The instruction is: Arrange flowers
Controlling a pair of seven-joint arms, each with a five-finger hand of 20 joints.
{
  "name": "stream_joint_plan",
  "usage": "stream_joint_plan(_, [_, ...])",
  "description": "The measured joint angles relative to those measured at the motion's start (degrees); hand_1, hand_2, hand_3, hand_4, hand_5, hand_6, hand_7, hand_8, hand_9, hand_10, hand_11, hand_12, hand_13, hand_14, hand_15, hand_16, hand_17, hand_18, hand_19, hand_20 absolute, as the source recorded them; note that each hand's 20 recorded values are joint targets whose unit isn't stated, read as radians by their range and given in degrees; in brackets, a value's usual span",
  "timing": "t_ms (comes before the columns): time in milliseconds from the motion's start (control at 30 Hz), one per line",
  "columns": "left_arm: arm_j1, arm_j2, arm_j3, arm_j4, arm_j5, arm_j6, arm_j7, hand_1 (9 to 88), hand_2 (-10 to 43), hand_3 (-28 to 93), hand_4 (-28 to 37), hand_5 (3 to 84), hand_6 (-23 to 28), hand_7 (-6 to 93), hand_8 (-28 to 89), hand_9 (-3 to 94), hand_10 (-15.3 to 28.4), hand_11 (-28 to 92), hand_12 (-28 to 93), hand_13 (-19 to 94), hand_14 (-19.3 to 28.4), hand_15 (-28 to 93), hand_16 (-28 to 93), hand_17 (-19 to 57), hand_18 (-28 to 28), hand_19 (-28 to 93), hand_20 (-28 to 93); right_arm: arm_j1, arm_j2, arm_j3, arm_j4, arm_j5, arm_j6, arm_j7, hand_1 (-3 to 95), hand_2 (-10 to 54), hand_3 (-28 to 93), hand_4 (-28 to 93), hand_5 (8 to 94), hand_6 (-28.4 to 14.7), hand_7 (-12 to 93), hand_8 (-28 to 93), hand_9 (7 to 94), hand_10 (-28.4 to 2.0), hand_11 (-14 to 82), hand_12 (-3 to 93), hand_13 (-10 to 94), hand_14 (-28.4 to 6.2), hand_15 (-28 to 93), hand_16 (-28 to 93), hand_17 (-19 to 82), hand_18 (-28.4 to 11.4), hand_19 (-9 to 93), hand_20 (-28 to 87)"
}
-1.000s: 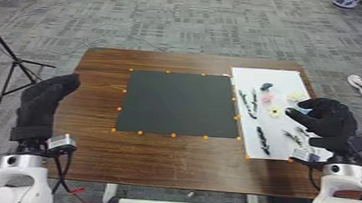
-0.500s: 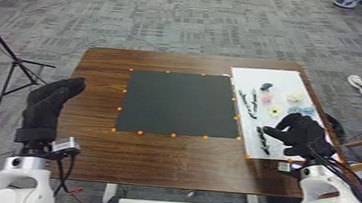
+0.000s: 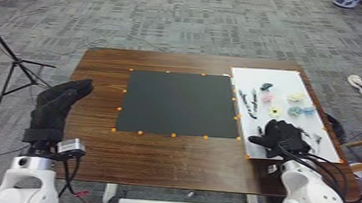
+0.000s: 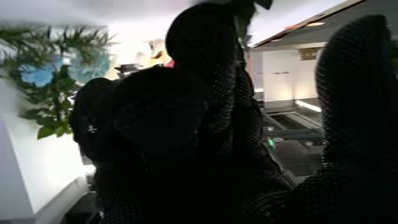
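Grey patterned carpet (image 3: 181, 24) spreads behind a brown wooden table (image 3: 157, 161), and a black tripod (image 3: 17, 61) stands on the floor beyond its left side. On the tabletop a black mat (image 3: 177, 102) lies in the middle, with small orange markers spaced around its edges; just beside it, to the right, is a white sheet (image 3: 285, 80). The flowers are laid out on that sheet: a pale yellow flower (image 3: 295, 97) and a pink flower (image 3: 267, 98) in the farther part, a yellow flower (image 3: 275, 112) nearer, and two blue flowers (image 3: 301, 111) side by side toward the right edge. Thin dark stems (image 3: 254, 103) lie along the sheet's left side.

Over the near part of the sheet is the right hand (image 3: 281, 137), its fingers pointing away from the robot and its thumb out to the left. The right wrist view shows the right hand (image 4: 160, 115) nearly closed, with its fingers drawn in. Some green foliage appears behind the fingertips; whether they touch it cannot be told. The left hand (image 3: 57, 103) is at the table's left side, well apart from the flowers, its fingers loosely extended and close together, holding nothing.
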Motion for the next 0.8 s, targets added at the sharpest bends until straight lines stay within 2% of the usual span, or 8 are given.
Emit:
stream_joint_plan(267, [0.27, 0.01, -0.14, -0.17, 0.00, -0.53, -0.51, 25.7, -5.4, 70, -16.4, 52.7, 2.2, 18.3, -7, 49.3, 12.9, 19, 13, 39, 16.9, 18, 1, 8.3, 11.6, 9, 19, 0.13, 0.12, 0.01, 0.47, -0.18, 0.23, 1.14, 39.4, -9.5, 61, -20, 68.8, -3.6, 35, -5, 89.1, -8.5, 41.7, 33.2, 94, -1.4, 58, 35, 61, -17.6, 93, 56])
stream_joint_plan(367, [0.28, 0.01, -0.23, -0.19, 0.00, -0.87, -0.85, 25.8, -5.4, 70, -16.3, 52.7, 2.2, 18.4, -7, 49.2, 13.0, 19, 13, 39, 17.0, 18, 1, 8.3, 11.6, 9, 19, 0.16, 0.12, -0.29, 0.29, -0.18, 0.04, 1.74, 44.9, -9.5, 56, -19, 68.0, -2.8, 34, 16, 89.6, -8.1, 42.6, 33.6, 94, -1.1, 60, 33, 63, -16.5, 93, 56])
stream_joint_plan(433, [0.28, 0.01, -0.31, -0.21, 0.00, -1.06, -1.13, 25.7, -5.4, 70, -16.2, 52.6, 2.2, 18.3, -7, 49.2, 13.0, 19, 13, 39, 16.9, 18, 1, 8.3, 11.7, 9, 18, 0.24, 0.13, -0.60, 0.19, -0.28, -0.24, 2.08, 49.1, -9.5, 52, -19, 67.5, -2.4, 34, 24, 89.6, -7.9, 42.9, 34.0, 94, -1.0, 61, 33, 63, -15.9, 93, 56])
stream_joint_plan(467, [0.26, 0.01, -0.32, -0.21, 0.00, -1.15, -1.28, 25.7, -5.4, 70, -16.2, 52.6, 2.2, 18.3, -7, 49.2, 13.0, 19, 13, 39, 16.9, 18, 1, 8.2, 11.7, 9, 18, 0.30, 0.16, -0.80, 0.18, -0.41, -0.44, 2.22, 53.5, -9.5, 45, -15, 67.6, -2.1, 33, 26, 89.6, -7.9, 42.8, 34.2, 94, -1.0, 60, 33, 63, -15.7, 93, 55])
stream_joint_plan(533, [0.23, 0.01, -0.34, -0.22, 0.02, -1.37, -1.59, 25.8, -5.4, 70, -16.2, 52.6, 2.2, 18.3, -7, 49.2, 13.0, 19, 13, 39, 16.9, 18, 1, 8.2, 11.6, 9, 18, 0.52, 0.29, -1.32, 0.17, -0.78, -1.02, 2.53, 74.0, -9.5, -5, 18, 67.5, -1.6, 33, 29, 89.6, -7.8, 42.7, 34.3, 94, -1.1, 61, 33, 64, -15.2, 93, 55])
stream_joint_plan(567, [0.23, 0.01, -0.38, -0.22, 0.03, -1.53, -1.74, 25.8, -5.4, 70, -16.2, 52.6, 2.3, 18.3, -7, 49.2, 13.0, 19, 13, 39, 16.9, 18, 1, 8.2, 11.6, 9, 18, 0.68, 0.35, -1.55, 0.05, -0.91, -1.47, 2.76, 81.1, -9.5, -20, 28, 67.4, -1.4, 33, 29, 89.6, -7.8, 42.7, 34.4, 94, -1.0, 61, 33, 64, -15.0, 93, 54])
stream_joint_plan(633, [0.25, 0.01, -0.54, -0.23, 0.05, -1.91, -2.05, 25.8, -5.4, 70, -16.0, 52.6, 2.3, 18.2, -7, 49.1, 13.0, 19, 13, 39, 17.0, 18, 1, 8.2, 11.6, 9, 18, 0.83, 0.50, -1.87, -1.01, -0.92, -2.90, 3.31, 86.1, -9.5, -27, 34, 67.2, -1.2, 34, 29, 89.9, -7.5, 41.4, 37.0, 94, -1.0, 61, 33, 64, -14.3, 93, 53])
stream_joint_plan(800, [0.43, 0.01, -0.92, -0.44, -0.01, -2.22, -2.49, 25.9, -5.5, 70, -15.9, 52.6, 2.4, 17.9, -7, 48.9, 13.0, 19, 13, 38, 17.0, 18, 1, 8.1, 11.7, 9, 18, 1.41, 0.60, -2.54, -3.14, 0.32, -7.79, 4.48, 90.6, -9.5, -28, 42, 69.9, -1.0, 33, 28, 91.9, -6.6, 36.9, 39.2, 94, -0.9, 60, 30, 66, -12.9, 93, 48])
